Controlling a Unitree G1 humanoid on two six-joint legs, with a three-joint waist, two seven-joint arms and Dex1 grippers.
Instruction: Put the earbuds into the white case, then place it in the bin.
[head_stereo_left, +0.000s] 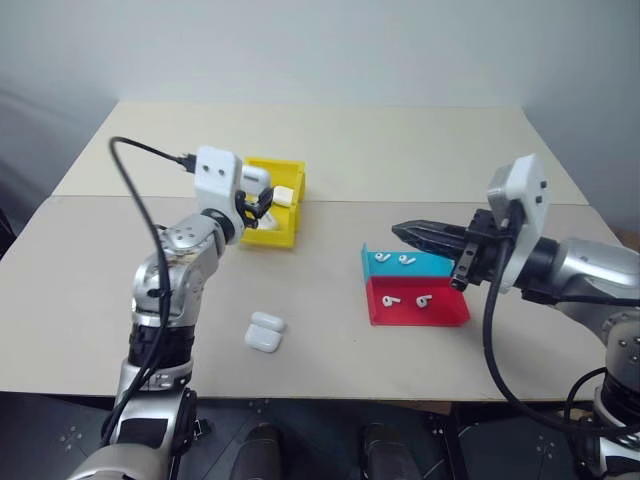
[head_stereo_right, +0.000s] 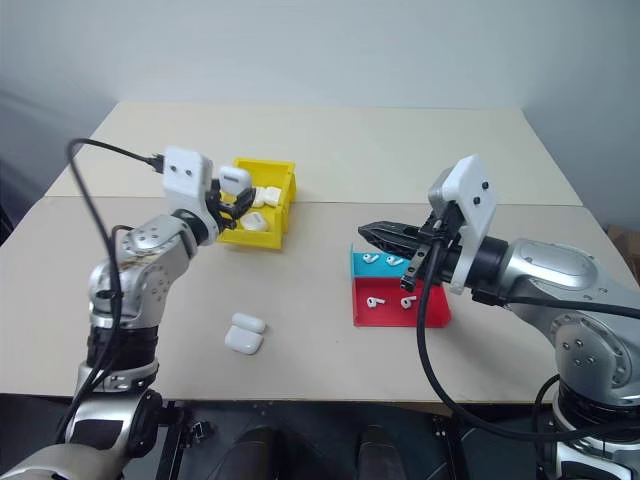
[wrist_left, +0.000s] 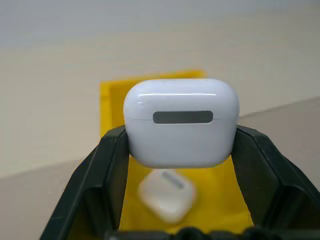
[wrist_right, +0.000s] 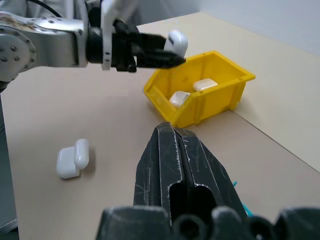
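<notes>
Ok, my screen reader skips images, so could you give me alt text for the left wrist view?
The left gripper holds a closed white case between its two black fingers, above the yellow bin. Another white case lies inside the bin below, and a beige table runs behind.

Yellow bin, white case

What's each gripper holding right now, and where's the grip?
The left gripper pinches a closed white case by its two side faces, above the yellow bin. The right gripper is shut and holds nothing.
</notes>
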